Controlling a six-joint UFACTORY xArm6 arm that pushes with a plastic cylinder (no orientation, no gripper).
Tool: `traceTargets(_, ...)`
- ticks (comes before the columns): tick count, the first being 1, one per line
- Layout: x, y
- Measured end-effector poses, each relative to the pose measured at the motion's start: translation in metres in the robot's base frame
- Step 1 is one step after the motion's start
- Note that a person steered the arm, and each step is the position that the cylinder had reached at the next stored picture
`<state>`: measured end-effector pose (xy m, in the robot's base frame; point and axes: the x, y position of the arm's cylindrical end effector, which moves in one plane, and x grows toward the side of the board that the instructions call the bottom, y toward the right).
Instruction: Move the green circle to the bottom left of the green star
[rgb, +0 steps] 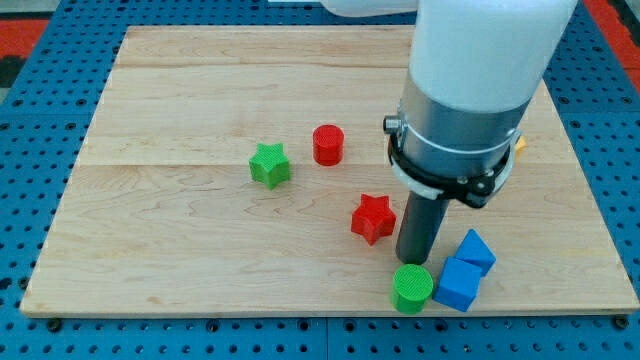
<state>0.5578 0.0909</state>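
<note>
The green circle (412, 288) lies near the board's bottom edge, right of centre. The green star (270, 165) sits far to its upper left, near the board's middle. My tip (414, 261) stands right at the green circle's upper edge, touching or nearly touching it. The dark rod rises from there into the grey and white arm, which hides part of the board's right side.
A red star (373, 218) lies just left of the rod. A red circle (328, 145) sits right of the green star. Two blue blocks (459, 284) (474, 250) lie right of the green circle. A yellow block (519, 143) peeks out behind the arm. The wooden board (180, 250) rests on a blue pegboard.
</note>
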Motion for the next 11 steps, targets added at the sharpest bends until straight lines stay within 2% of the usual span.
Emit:
traceTargets(1, -0.025, 0.022)
traceTargets(2, -0.025, 0.124)
traceTargets(3, 0.055, 0.154)
traceTargets(4, 0.060, 0.152)
traceTargets(5, 0.061, 0.090)
traceTargets(6, 0.060, -0.030)
traceTargets(7, 0.061, -0.106)
traceTargets(8, 0.061, -0.139)
traceTargets(9, 0.046, -0.148)
traceTargets(10, 0.002, -0.189)
traceTargets(11, -0.026, -0.196)
